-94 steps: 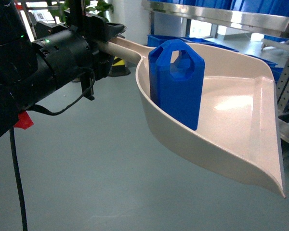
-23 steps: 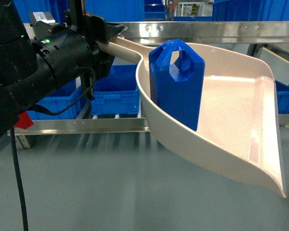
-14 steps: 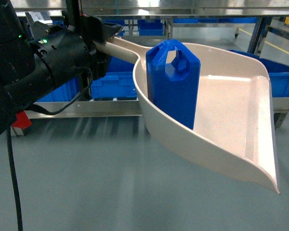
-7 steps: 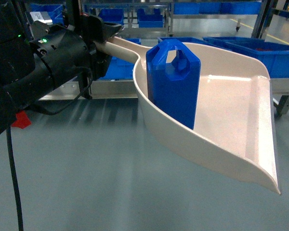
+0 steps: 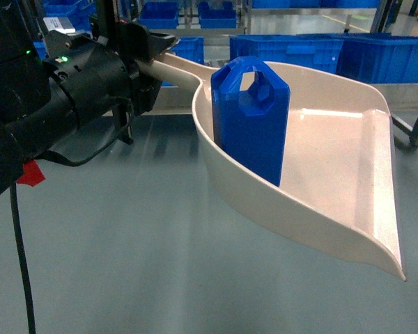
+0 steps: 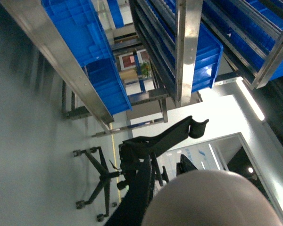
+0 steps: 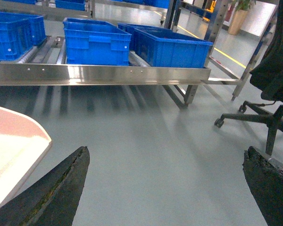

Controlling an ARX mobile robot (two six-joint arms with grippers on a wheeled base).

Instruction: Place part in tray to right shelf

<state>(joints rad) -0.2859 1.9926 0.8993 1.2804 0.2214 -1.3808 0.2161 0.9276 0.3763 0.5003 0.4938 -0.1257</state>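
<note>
Part (image 5: 251, 122) sits upright in my dustpan tray (image 5: 334, 174), left gripper (image 5: 143, 62) clamped on its handle, right gripper (image 7: 165, 183) wide open and empty, shelf (image 7: 99, 74) drop-off not yet done.

The part (image 5: 251, 122) stands in the tray (image 5: 348, 174), shelf (image 5: 404, 104) behind.

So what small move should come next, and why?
Probably carry the tray level toward the right shelf: the part stands upright and loose in it, the left end effector holds only the handle, and bare floor separates it from the shelf.
</note>
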